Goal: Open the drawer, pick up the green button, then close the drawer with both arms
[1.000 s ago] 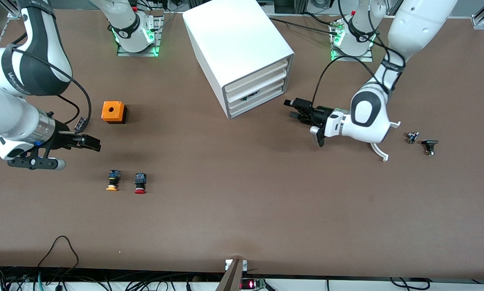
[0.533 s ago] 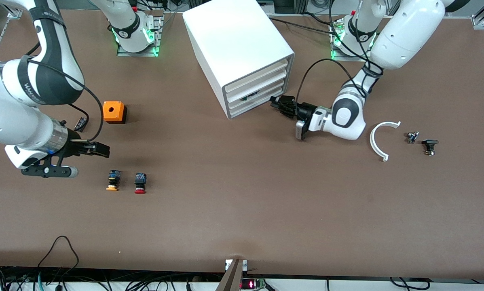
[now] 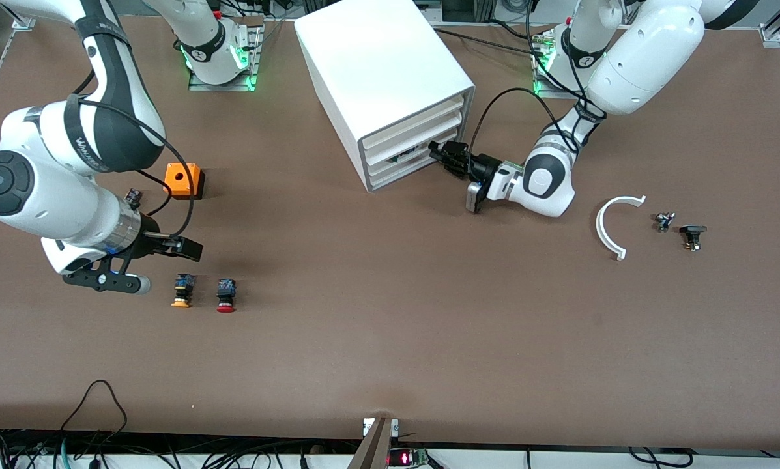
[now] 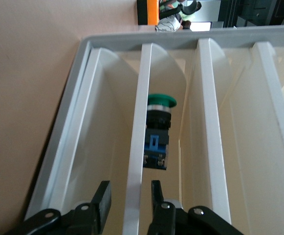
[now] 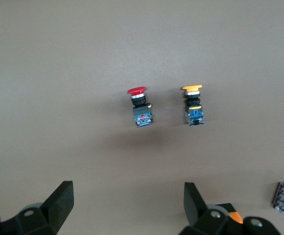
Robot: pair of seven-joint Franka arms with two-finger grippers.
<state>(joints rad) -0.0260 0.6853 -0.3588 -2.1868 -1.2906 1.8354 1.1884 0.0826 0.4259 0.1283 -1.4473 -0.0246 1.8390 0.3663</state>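
The white cabinet (image 3: 376,65) has four stacked drawers, all pushed in. My left gripper (image 3: 443,155) is at its front, open, with a finger either side of the front wall of the second-lowest drawer (image 4: 138,137). In the left wrist view, the fingers (image 4: 102,198) show gaps on both sides of that wall. The green-capped button (image 4: 159,132) lies in that drawer; a dark bit of it shows in the front view (image 3: 406,154). My right gripper (image 3: 191,249) is open wide and empty, high over the table beside the yellow-capped button (image 3: 181,291) and the red-capped button (image 3: 225,295).
An orange box (image 3: 183,180) and a small black cylinder (image 3: 133,195) lie near the right arm. A white curved piece (image 3: 614,225) and two small parts (image 3: 664,221) (image 3: 692,236) lie toward the left arm's end.
My left gripper moved up to the cabinet front and now straddles a drawer's front wall. My right gripper moved toward the yellow and red buttons.
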